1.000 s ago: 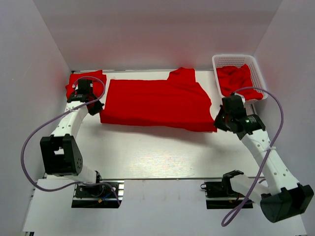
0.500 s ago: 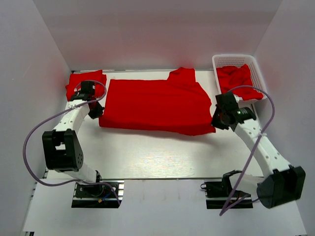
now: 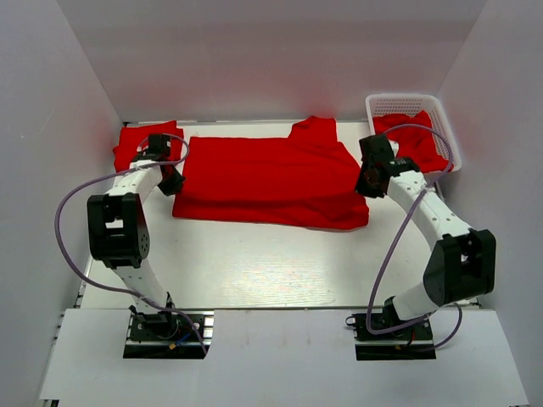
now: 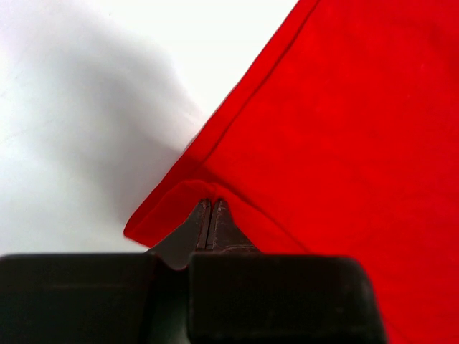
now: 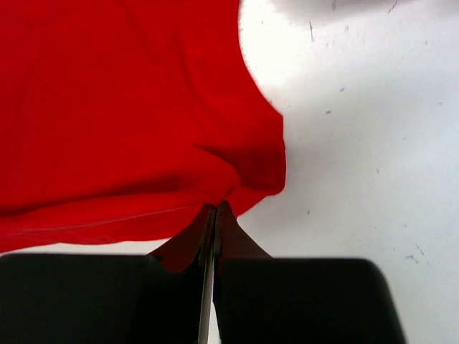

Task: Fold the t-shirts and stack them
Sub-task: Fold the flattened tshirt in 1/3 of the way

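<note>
1. A spread t-shirt (image 3: 271, 182), bright red, lies flat on the white table (image 3: 271, 263) just left of the white basket (image 3: 407, 99), one sleeve pointing toward the back wall.
2. The left gripper (image 4: 210, 215) is clenched on the shirt's corner farthest from the basket, with the hem pinched between its closed fingertips.
3. The right gripper (image 5: 214, 215) is clamped on the shirt's edge nearest the basket, where the cloth bunches at its tips.
4. A crumpled t-shirt (image 3: 416, 136) sits inside the basket and spills over its near rim.
5. A folded t-shirt (image 3: 131, 140) rests well away from the basket, beyond the spread shirt's far side, at the table's left back corner.
</note>
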Controlling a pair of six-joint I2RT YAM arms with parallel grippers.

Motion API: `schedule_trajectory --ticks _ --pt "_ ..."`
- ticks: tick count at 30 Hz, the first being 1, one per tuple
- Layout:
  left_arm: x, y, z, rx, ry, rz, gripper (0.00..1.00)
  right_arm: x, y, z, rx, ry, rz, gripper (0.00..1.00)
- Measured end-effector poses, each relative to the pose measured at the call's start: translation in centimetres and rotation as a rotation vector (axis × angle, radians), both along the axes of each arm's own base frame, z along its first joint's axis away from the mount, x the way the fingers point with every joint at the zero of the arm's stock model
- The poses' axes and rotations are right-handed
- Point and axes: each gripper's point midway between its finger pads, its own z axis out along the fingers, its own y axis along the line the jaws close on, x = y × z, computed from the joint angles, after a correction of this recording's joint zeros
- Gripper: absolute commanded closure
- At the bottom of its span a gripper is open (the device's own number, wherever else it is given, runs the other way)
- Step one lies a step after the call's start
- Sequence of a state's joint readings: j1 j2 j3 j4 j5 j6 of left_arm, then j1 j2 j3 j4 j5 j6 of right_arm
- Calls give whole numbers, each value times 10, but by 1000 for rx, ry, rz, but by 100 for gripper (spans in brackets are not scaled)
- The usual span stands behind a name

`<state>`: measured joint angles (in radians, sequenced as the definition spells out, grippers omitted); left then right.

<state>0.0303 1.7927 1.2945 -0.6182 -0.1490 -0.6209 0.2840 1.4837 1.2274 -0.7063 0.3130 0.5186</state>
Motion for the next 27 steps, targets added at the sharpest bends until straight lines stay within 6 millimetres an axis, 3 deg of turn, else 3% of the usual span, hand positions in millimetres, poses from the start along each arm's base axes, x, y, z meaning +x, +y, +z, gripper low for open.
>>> schedule_trajectory --ticks 15,22,27 --pt "34 0 -14 2 -55 -16 100 58 -3 -13 -41 -24 23 100" --pt "52 -3 -15 13 -102 -41 100 67 -5 -24 -44 -1 22 100" --pt "58 -7 -27 17 -102 -56 100 87 -3 -30 -49 -1 33 100"
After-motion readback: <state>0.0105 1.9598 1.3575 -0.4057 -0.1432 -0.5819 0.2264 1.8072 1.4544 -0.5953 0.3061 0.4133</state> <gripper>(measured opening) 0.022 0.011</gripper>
